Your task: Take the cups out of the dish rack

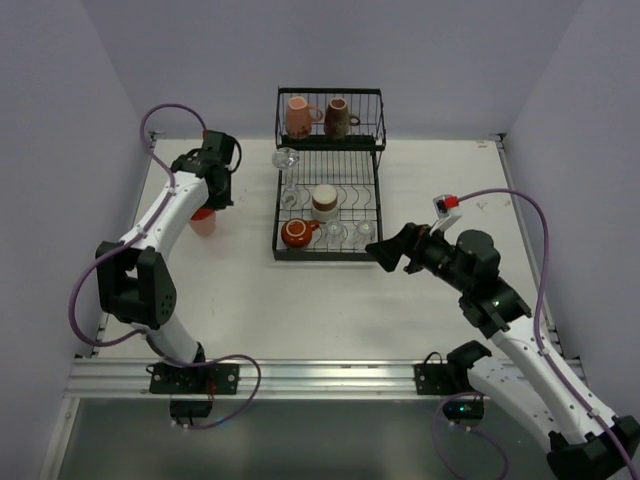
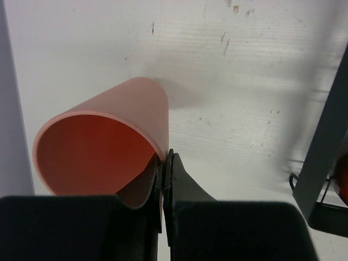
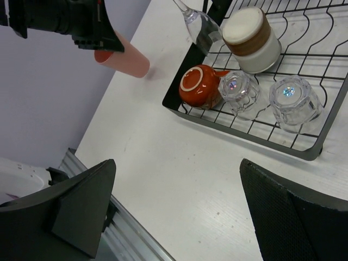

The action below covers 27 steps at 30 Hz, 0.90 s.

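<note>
Wrist cam shows us our left gripper [image 2: 165,159] pinching the tumbler [image 2: 109,136] by its rim, hidden overhead; right gripper [image 3: 187,209] gapes near the rack [image 3: 239,129].

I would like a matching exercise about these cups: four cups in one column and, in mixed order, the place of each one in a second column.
1. salmon tumbler
2. pink mug
3. orange-red cup
4. white-and-brown cup

A. raised tier of the dish rack
B. near left corner of the flat tier
C. rim clamped in the left jaws, off the rack
D. middle of the flat tier

Pairs: 1-C, 2-A, 3-B, 4-D.
</note>
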Each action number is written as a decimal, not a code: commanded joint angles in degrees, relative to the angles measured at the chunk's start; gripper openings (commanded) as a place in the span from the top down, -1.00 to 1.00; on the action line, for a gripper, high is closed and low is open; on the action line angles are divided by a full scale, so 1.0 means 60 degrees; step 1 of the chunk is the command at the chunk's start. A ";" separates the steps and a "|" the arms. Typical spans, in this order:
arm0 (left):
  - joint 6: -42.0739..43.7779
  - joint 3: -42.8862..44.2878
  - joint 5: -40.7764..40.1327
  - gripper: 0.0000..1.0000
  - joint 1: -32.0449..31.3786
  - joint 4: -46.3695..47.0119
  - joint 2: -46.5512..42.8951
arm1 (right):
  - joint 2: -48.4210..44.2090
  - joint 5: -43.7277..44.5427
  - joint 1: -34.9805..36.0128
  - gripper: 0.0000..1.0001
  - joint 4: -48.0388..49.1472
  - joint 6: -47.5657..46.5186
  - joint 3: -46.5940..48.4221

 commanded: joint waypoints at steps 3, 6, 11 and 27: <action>0.0294 -0.0110 0.0855 1.00 0.0583 0.0722 0.0382 | 0.0110 0.0354 0.0055 -0.98 0.0447 -0.0249 0.0130; 0.0308 -0.0051 0.0929 1.00 0.0788 0.0752 0.0748 | 0.0256 0.0354 0.0099 -0.98 0.0477 -0.0263 0.0145; 0.0264 -0.0139 0.0944 0.86 0.0862 0.0898 0.1028 | 0.0300 0.0398 0.0186 -0.98 0.0491 -0.0278 0.0130; 0.0177 -0.0139 0.0197 -0.26 0.0921 0.1030 0.0384 | 0.0710 0.0515 0.0479 -0.98 0.0491 -0.0278 0.0452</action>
